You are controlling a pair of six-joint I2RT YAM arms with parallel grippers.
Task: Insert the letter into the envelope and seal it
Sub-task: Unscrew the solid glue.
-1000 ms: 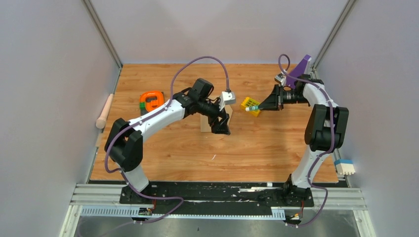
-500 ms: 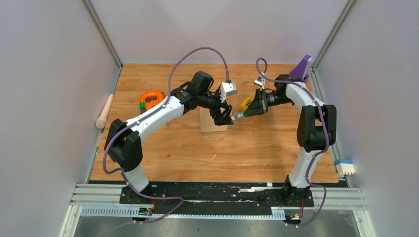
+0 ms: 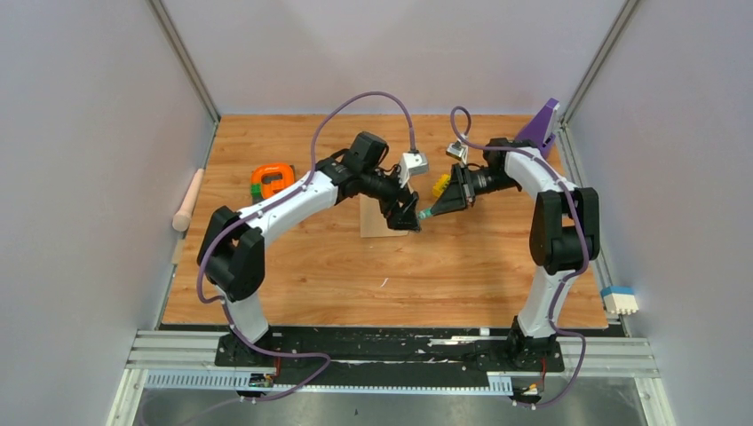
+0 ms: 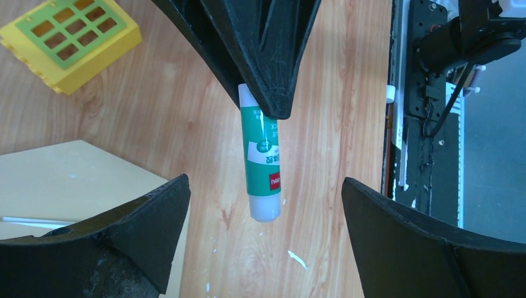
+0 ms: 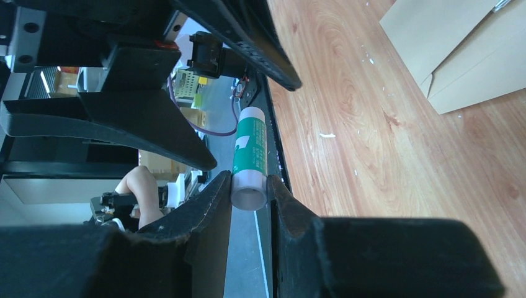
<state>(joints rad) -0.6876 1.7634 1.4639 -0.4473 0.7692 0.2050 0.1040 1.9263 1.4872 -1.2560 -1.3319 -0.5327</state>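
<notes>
Tan-brown kraft paper envelope (image 4: 62, 180) is lying flat on the wooden bench (image 4: 186, 93). The right gripper (image 5: 249, 186) is pinching a green-and-white glue stick (image 4: 263, 164) narrowly, while the left gripper (image 4: 263, 192) is gaping wide, holding nothing.

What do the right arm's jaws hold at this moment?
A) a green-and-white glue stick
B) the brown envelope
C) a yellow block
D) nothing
A: the right wrist view shows the right jaws closed on one end of the glue stick, and the left wrist view shows its free end between the open left jaws.
</notes>
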